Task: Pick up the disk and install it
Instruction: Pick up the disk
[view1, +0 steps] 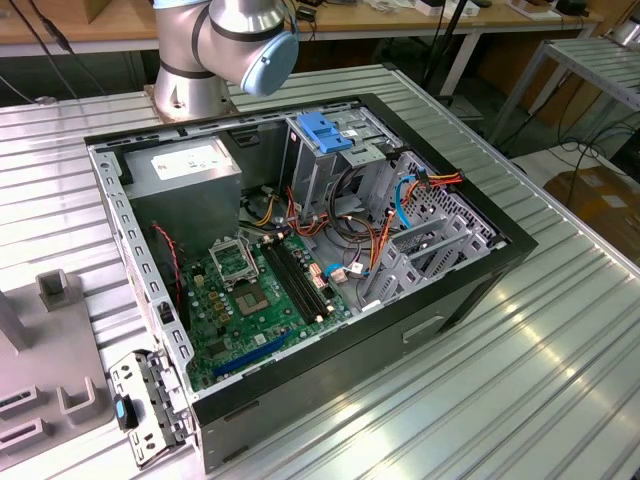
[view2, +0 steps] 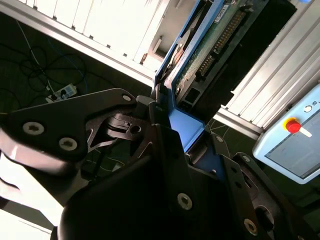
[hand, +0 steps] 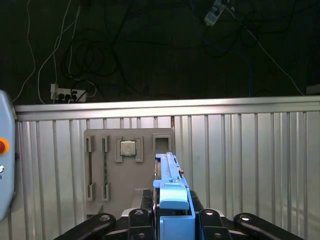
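In both wrist views my gripper (hand: 172, 204) (view2: 172, 131) is shut on the disk. The first wrist view shows the disk (hand: 170, 172) edge-on, with its blue side rail between the black fingers (hand: 146, 201), above the ribbed metal table. In the second wrist view its green circuit-board underside (view2: 216, 42) and a blue rail (view2: 184, 125) stick out past the fingers (view2: 161, 127). In the exterior view the open computer case (view1: 470, 290) lies on the table, and its grey drive cage topped by a blue latch piece (view1: 325, 130) stands at the far side.
A grey fixture plate (hand: 100, 165) (view1: 50, 385) carrying a processor chip (hand: 128, 148) lies beyond the held disk. The arm's base (view1: 190, 85) stands behind the case. A pendant with a red button (view2: 292, 126) hangs off the table edge. Cables lie on the dark floor (hand: 100, 55).
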